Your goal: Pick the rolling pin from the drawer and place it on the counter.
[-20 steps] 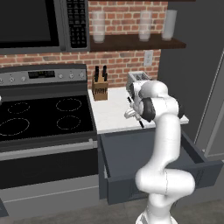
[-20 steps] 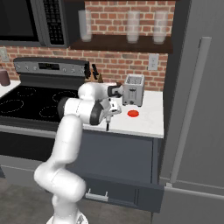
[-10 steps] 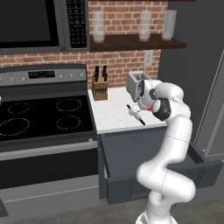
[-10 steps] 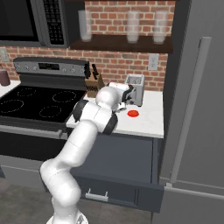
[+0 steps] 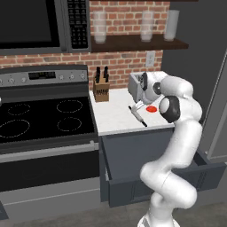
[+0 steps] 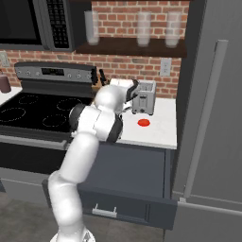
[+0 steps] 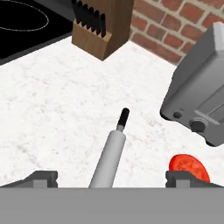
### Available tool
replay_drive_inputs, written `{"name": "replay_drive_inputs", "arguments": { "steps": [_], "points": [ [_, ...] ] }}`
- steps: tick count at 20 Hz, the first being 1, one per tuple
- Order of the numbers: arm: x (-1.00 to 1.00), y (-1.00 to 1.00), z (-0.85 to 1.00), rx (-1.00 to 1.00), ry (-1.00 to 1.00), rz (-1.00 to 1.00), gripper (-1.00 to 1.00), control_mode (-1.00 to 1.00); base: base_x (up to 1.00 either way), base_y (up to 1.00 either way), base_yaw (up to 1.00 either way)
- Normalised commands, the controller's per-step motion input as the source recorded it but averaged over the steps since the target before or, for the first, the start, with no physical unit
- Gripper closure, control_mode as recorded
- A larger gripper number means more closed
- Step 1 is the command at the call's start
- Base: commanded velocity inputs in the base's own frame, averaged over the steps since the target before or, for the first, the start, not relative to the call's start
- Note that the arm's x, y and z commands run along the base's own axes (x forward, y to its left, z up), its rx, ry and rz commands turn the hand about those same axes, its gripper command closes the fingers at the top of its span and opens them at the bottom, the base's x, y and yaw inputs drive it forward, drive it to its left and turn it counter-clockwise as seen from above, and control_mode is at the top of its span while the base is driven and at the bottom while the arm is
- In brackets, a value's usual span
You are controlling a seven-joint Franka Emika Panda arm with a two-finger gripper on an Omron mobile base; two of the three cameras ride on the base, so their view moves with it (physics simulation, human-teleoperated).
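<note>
Brick backsplash, dark shelf with glasses up top, and a white marbled counter (image 5: 113, 116) wedged between the black stovetop (image 5: 42, 116) and the grey fridge (image 6: 215, 118). So the rolling pin (image 5: 138, 115) is lying flat on that counter, near the front edge, angled a bit so one dark handle points back toward the knife block (image 5: 102, 87). From the hand view it's a pale grey barrel with a black handle end (image 7: 124, 117) sticking out toward the wall, nothing touching it.

Gripper (image 7: 111, 178) hovers just above the pin with its jaws spread wide, one fingertip (image 7: 41, 178) off to each side of the barrel and clear of it. It isn't holding anything.

Silver toaster (image 5: 136, 85) stands at the back of the counter by the wall, and a flat red tomato slice (image 7: 188, 167) lies on the stone just beside the pin, in front of the toaster.

Below the counter the dark grey drawer (image 5: 116, 188) is pulled out, front panel facing the robot's base. Can't make out its inside from these angles.
</note>
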Motion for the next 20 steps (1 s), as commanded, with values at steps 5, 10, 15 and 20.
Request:
{"name": "replay_drive_inputs", "arguments": {
  "steps": [5, 10, 15, 20],
  "points": [
    [-0.79, 0.12, 1.00, -0.30, 0.15, 0.06, -1.00, -1.00, 0.00, 0.00, 0.00],
    [-1.00, 0.00, 0.94, -0.21, 0.02, 0.10, -1.00, -1.00, 0.00, 0.00, 0.00],
    [-1.00, -0.05, 0.82, -0.09, 0.00, 0.15, -1.00, -1.00, 0.00, 0.00, 0.00],
    [-1.00, -0.36, 0.57, 0.00, -0.04, 0.15, -1.00, -1.00, 0.00, 0.00, 0.00]
  ]
}}
